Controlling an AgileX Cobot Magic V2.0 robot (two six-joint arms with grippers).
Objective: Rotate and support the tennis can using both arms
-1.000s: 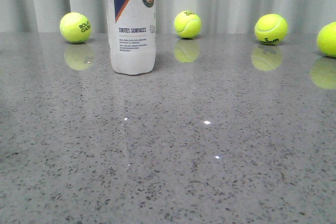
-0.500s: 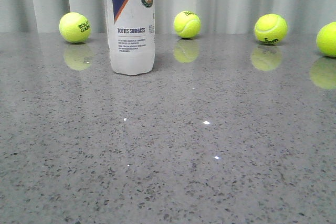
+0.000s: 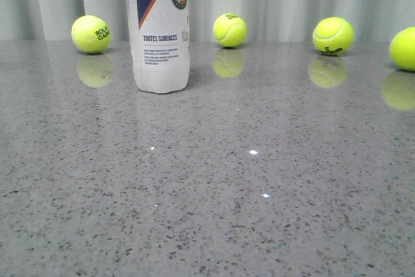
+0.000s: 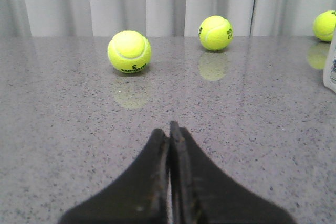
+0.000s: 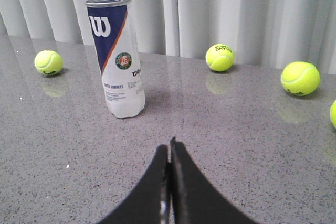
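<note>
At bottom centre of both wrist frames you see black fingers pressed together: left gripper and right gripper are both closed on nothing. Upper left of your right wrist frame: the tall white-labelled tennis can with navy "W" band and silver rim, upright on the grey speckled table, untouched. Yellow tennis balls sit behind it.
</note>
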